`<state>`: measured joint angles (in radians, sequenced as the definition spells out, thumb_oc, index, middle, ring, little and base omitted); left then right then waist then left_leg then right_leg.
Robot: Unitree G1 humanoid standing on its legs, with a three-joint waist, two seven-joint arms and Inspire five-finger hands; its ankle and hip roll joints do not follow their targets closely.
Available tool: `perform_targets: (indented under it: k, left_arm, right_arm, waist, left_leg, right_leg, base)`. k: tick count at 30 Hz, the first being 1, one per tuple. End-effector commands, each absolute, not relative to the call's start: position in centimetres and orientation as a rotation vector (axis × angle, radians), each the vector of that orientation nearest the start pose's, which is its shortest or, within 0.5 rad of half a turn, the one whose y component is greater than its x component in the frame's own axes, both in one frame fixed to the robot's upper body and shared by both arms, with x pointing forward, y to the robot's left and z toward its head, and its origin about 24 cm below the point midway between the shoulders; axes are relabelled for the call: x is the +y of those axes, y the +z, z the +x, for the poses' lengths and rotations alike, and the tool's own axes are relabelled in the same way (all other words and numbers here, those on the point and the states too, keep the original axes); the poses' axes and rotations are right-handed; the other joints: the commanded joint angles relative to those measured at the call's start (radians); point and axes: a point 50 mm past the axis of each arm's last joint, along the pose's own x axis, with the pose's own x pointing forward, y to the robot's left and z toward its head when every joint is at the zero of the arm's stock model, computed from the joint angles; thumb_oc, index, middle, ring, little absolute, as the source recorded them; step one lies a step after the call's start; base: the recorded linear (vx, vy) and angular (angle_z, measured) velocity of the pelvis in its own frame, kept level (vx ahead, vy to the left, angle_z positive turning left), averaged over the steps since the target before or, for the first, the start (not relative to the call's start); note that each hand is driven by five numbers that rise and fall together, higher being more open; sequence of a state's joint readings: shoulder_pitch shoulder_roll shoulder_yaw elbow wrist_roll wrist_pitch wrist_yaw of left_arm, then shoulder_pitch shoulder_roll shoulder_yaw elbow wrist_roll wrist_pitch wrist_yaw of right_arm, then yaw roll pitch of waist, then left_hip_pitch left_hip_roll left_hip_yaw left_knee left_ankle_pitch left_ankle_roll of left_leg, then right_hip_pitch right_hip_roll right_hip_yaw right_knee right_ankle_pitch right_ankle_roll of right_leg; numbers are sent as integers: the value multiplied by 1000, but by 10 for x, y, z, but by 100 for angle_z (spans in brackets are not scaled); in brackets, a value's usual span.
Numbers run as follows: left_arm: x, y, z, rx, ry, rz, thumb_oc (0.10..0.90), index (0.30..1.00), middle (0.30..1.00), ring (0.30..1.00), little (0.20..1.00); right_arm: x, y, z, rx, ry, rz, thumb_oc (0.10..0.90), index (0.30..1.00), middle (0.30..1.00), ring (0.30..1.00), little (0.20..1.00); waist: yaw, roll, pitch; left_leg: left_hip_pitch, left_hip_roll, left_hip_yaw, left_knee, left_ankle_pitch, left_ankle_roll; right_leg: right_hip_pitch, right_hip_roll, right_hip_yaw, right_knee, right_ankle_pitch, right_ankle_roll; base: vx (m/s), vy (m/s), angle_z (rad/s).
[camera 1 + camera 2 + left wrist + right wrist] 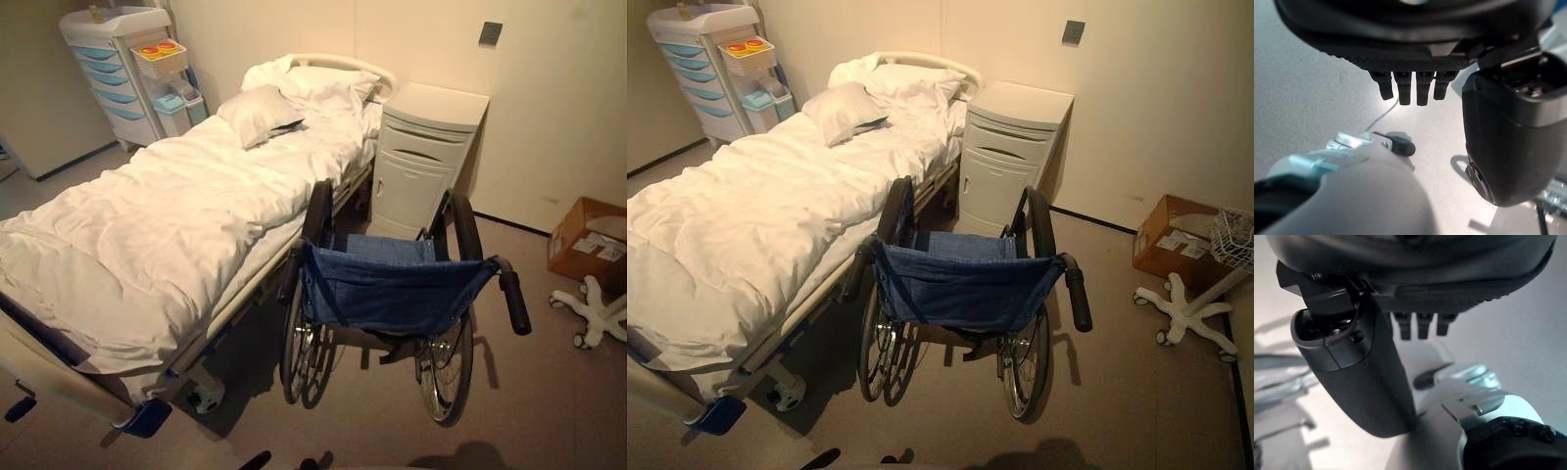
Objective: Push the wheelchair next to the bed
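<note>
Blue-seated wheelchair [392,294] standing on the floor [539,392] just beside the white-covered bed [147,225], near the white bedside cabinet [421,157]; left hand [1415,34] and right hand [1420,274] hanging over floor, fingers relaxed, holding nothing.

Your left hand [1415,58] hangs over bare floor, its fingers [1410,90] straight in a row and its thumb [1508,142] standing out apart from them, holding nothing. Your right hand [1420,279] hangs likewise, fingers [1422,328] straight, thumb [1356,377] apart, touching nothing.
</note>
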<state>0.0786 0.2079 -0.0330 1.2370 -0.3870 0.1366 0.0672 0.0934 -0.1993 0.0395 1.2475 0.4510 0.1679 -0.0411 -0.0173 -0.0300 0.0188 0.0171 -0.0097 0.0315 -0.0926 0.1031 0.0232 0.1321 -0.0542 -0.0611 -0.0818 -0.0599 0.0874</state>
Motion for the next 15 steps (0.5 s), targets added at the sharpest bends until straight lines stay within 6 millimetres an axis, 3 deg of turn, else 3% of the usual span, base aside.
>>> perform_targets:
  k: [1, 15]
  left_arm:
    - [222, -174, 35, 1492, 401, -119, 800, 900, 900, 900, 900]
    - [215, -175, 37, 1513, 372, -115, 800, 900, 900, 900, 900]
  right_arm:
    - [-212, -175, 35, 1454, -277, 206, 800, 900, 900, 900, 900]
    - [-210, -175, 38, 1507, -218, 214, 800, 900, 900, 900, 900]
  waist:
    - [5, 10, -15]
    - [11, 16, -20]
  left_leg:
    - [43, 1, 4, 5, -62, -28]
    - [58, 6, 2, 6, -67, -32]
  right_leg:
    - [-112, -3, -12, -5, 178, 9]
    - [-97, -1, -10, -5, 172, 1]
  base:
    - [-13, 4, -8]
    - [-5, -1, -3]
